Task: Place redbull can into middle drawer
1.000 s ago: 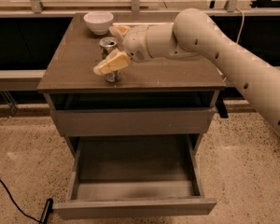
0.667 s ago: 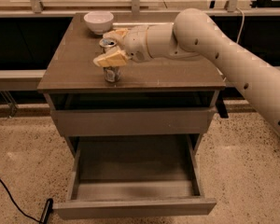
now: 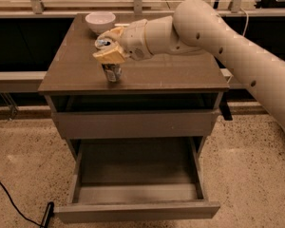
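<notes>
The redbull can (image 3: 113, 73) is a slim silver can with blue patches and a shiny top. It is a little tilted over the front left part of the grey cabinet top (image 3: 171, 75). My gripper (image 3: 109, 49) reaches in from the right and is shut on the can's upper part, with one yellowish finger (image 3: 109, 56) across its front. The middle drawer (image 3: 137, 194) is pulled far out below, with nothing in it. I cannot tell whether the can's base touches the top.
A white bowl (image 3: 100, 22) stands at the back left of the cabinet top. The top drawer's front (image 3: 133, 123) is slightly out, above the open drawer. A black cable (image 3: 19, 208) lies on the speckled floor at the left. A rail and a glass wall stand behind.
The gripper has closed on the can in front of the bowl. The can now leans a little.
</notes>
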Motion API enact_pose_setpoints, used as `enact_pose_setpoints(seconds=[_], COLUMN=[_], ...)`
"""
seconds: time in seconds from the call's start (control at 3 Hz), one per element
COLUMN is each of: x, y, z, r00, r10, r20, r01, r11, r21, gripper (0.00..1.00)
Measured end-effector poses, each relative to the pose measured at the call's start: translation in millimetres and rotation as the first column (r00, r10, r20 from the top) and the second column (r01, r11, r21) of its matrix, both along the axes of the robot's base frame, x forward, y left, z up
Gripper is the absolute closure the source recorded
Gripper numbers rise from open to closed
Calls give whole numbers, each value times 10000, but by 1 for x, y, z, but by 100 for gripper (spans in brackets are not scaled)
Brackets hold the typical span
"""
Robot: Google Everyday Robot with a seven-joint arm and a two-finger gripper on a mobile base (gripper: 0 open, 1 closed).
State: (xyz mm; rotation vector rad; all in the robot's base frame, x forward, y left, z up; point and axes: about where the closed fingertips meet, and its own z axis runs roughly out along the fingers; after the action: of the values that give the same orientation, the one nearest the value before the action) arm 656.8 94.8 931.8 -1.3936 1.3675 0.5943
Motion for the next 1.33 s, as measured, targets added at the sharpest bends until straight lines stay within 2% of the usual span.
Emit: enact_pose_setpoints(seconds=[0.33,0.67,1.0,1.33], x=[-46,-108,-147,-147], y=[-7,-10,-7,-8], z=[13,-6,-20,-21], r00=[9998,9986,9951,9951], r10=[183,517,935,931], r20=[107,-137,-323,-328], r01=[-177,-517,-927,-923], r11=[9987,9987,9953,9954], r21=[-482,-11,264,259], gripper=[100,100,100,100])
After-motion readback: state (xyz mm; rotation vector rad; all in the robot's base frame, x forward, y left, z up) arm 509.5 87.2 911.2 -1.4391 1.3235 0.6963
